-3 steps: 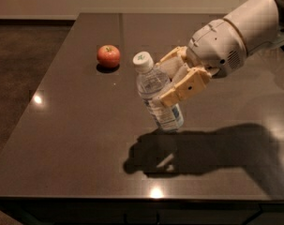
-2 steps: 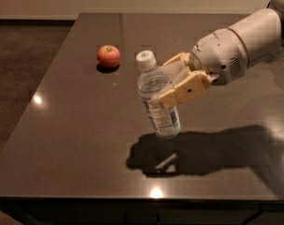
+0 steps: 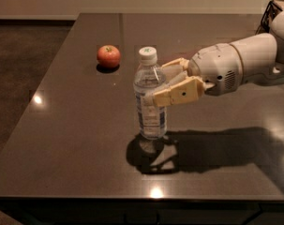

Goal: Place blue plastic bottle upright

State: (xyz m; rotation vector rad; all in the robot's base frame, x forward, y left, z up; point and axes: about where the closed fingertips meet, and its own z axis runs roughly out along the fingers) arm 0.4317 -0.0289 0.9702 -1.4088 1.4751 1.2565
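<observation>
The blue plastic bottle [image 3: 150, 111] is clear with a white cap and a pale blue-and-white label. It stands upright near the middle of the dark table [image 3: 76, 125], and its base looks to be resting on the surface. My gripper [image 3: 161, 82] reaches in from the right. Its tan fingers [image 3: 176, 95] are closed on the bottle's upper body, one on the near side and one on the far side.
A red apple [image 3: 108, 56] sits on the table behind and to the left of the bottle. A dark wire basket [image 3: 272, 8] shows at the far right edge. The arm's shadow falls on the table to the right of the bottle.
The bottle was tilted and held above the table. It has turned upright and come down onto the surface, with the gripper still around it.
</observation>
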